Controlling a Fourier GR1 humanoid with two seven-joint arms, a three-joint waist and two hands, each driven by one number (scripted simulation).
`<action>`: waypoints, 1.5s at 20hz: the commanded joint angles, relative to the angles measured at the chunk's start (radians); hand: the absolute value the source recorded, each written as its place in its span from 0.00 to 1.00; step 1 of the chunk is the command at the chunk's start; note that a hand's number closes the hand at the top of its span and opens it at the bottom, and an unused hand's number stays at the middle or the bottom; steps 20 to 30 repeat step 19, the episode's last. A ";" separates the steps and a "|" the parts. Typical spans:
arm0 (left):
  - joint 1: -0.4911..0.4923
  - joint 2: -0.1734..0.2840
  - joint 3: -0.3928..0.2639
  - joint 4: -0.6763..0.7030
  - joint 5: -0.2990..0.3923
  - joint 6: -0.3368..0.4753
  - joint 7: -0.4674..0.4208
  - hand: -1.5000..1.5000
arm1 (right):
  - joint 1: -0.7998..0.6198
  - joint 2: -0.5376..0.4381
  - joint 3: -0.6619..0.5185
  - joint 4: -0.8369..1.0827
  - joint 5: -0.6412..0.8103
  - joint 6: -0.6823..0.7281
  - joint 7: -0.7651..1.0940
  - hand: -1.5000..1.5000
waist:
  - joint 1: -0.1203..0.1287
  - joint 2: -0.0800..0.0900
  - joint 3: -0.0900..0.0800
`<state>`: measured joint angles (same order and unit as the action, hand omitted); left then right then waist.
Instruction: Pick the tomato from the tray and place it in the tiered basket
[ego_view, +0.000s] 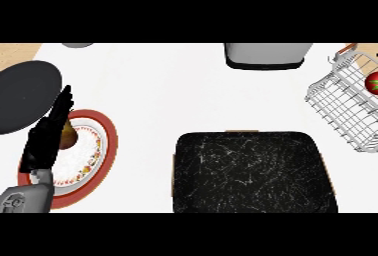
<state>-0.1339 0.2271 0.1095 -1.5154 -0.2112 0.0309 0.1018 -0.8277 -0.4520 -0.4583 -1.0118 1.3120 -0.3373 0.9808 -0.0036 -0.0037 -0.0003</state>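
A red tomato with a green stem lies inside the white wire tiered basket at the right edge of the head view. The black tray with pale scratch marks sits at lower centre with nothing on it. My left hand rests at the left, fingers straight and pointing up, over a red-rimmed plate. It holds nothing. My right hand does not show in this view.
Under the left hand, a red-rimmed white plate carries a brownish pear. A dark round pan or lid lies at far left. At the top centre stands a grey and white appliance.
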 joint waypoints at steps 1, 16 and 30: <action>-0.036 0.033 0.042 0.070 0.011 -0.010 -0.050 0.50 | 0.025 -0.010 0.025 -0.178 0.056 0.041 0.122 0.00 | -0.016 -0.002 -0.001; 0.026 0.028 0.050 0.045 0.016 -0.014 -0.039 0.50 | 0.507 0.246 -0.123 -1.138 -0.102 0.359 0.199 0.00 | -0.053 -0.012 -0.001; 0.067 -0.003 0.035 -0.006 0.013 0.004 -0.043 0.50 | 0.657 0.361 -0.120 -1.370 -0.141 0.360 0.163 0.00 | -0.044 -0.012 0.000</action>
